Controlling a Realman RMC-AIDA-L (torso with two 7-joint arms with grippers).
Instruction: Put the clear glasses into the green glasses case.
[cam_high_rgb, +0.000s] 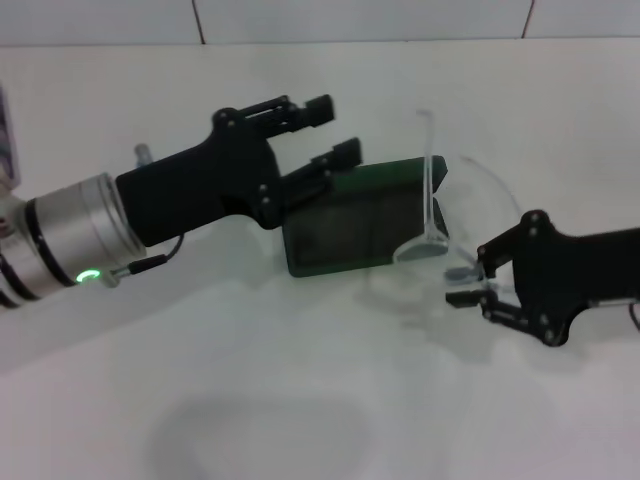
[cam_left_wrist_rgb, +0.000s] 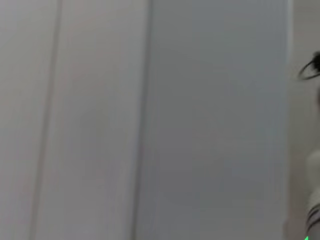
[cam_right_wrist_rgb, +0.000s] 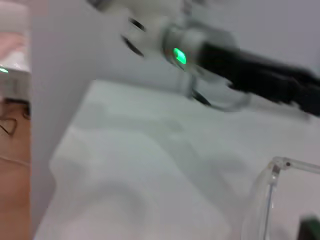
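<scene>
A: Where do we log the dark green rectangular hard glasses case (cam_high_rgb: 365, 225)?

B: On the white tabletop (cam_high_rgb: 300, 400), about centre in the head view, lying open with its dark lining facing up. The far lid edge rises behind it.

A: And the fully transparent, colourless plastic glasses (cam_high_rgb: 432, 235)?

B: At the case's right end. We see the front frame held in the air near that edge, one clear temple arm standing up nearly vertical, the other curving off to the right. In the right wrist view a clear hinge corner and temple show close by (cam_right_wrist_rgb: 272, 180), with a sliver of green case at the frame's corner (cam_right_wrist_rgb: 310, 227).

A: Right gripper (cam_high_rgb: 466, 285)?

B: We note it low over the table on the right, its black fingers pinched on the glasses' lower right frame corner. Grasping the glasses.

A: Left gripper (cam_high_rgb: 335, 135)?

B: Raised above the case's left rear corner, fingers spread apart, holding nothing. The left wrist view gives mostly blank pale wall panels.
</scene>
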